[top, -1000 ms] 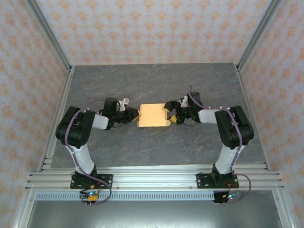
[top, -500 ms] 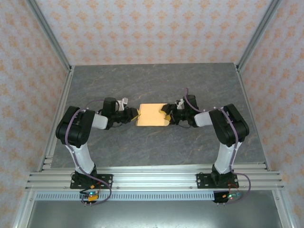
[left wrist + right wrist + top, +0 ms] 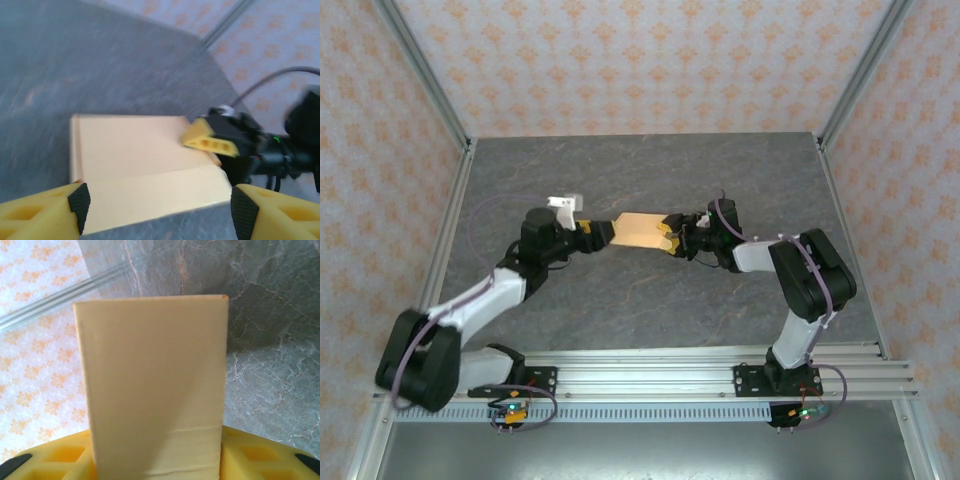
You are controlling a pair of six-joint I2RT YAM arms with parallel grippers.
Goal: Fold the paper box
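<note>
Plainly, right gripper (image 3: pixel 669 237) clamps the box (image 3: pixel 640 228).
Opposite, the left gripper (image 3: pixel 602 233) gapes wide; blur perhaps hides any contact.

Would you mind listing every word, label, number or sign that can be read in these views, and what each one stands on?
No text can be read anywhere.
The paper box: plain tan faces, no print to be seen.
The wallpaper: a repeated orange ornament, no letters.
The small electronics at the arm bases: too small to read any marking.
</note>
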